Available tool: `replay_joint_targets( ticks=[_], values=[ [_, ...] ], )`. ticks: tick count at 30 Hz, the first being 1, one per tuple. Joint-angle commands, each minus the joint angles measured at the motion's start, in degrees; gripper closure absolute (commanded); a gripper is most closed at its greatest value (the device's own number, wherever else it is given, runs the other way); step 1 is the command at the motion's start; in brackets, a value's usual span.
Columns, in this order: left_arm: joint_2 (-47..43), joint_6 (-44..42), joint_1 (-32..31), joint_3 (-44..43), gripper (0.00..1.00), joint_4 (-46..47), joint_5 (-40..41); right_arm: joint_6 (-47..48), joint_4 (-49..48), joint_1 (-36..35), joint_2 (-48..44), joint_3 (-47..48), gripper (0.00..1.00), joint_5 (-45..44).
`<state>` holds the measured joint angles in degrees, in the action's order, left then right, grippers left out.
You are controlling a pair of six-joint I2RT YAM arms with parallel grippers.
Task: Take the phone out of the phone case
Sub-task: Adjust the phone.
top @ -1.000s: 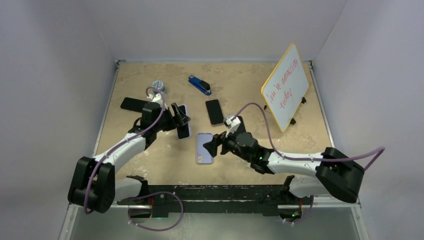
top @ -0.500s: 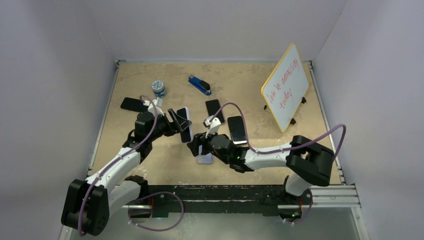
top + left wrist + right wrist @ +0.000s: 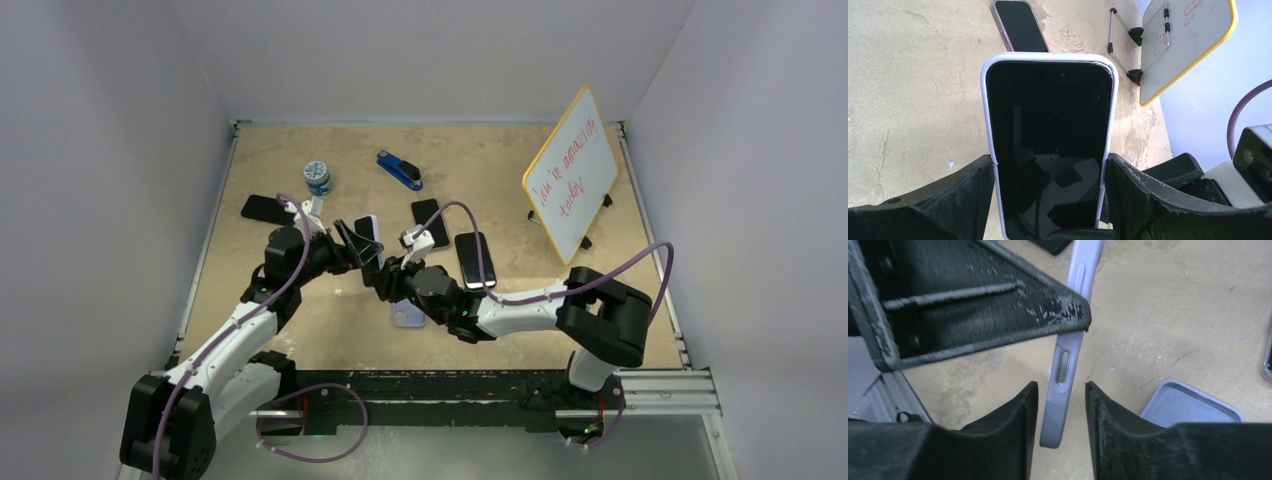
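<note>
A sandy, mottled table (image 3: 500, 160) sits boxed in by pale walls. At the far right a yellow-framed whiteboard (image 3: 572, 175) leans on its stand, and a blue stapler (image 3: 399, 170) and a small round tub (image 3: 317, 177) lie farther back. Three dark phones lie flat: one at the left (image 3: 263, 209) and two near the middle (image 3: 430, 222) (image 3: 473, 260). An empty lilac shell (image 3: 1193, 407) rests on the table just beside the action.

The phone (image 3: 1048, 115) is held off the table mid-scene, in its lilac case (image 3: 1063, 365). The left claw (image 3: 1049, 167) clamps the case's two long edges. The long axis runs crosswise to that claw's fingers, with the screen facing its wrist.

The right claw (image 3: 1060, 387) straddles the case's lower end edge-on, its jaws partly apart, with a sliver of gap on one side. The left claw's finger crosses above.
</note>
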<state>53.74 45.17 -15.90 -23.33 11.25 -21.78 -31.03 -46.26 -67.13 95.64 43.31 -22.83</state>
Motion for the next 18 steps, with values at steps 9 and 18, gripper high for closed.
replay_joint_targets(
  ticks=[9, 18],
  values=[
    [-1.15, -0.96, -0.13, 0.58, 0.32, 9.27, -4.97, -0.58, -9.65, -0.16, -3.97, -4.53, 1.00, 2.05],
    [-2.80, -0.50, -0.12, 0.82, 0.13, 13.12, -7.39, -3.18, -16.32, 2.66, -10.21, -11.92, 1.00, 7.89]
  ],
)
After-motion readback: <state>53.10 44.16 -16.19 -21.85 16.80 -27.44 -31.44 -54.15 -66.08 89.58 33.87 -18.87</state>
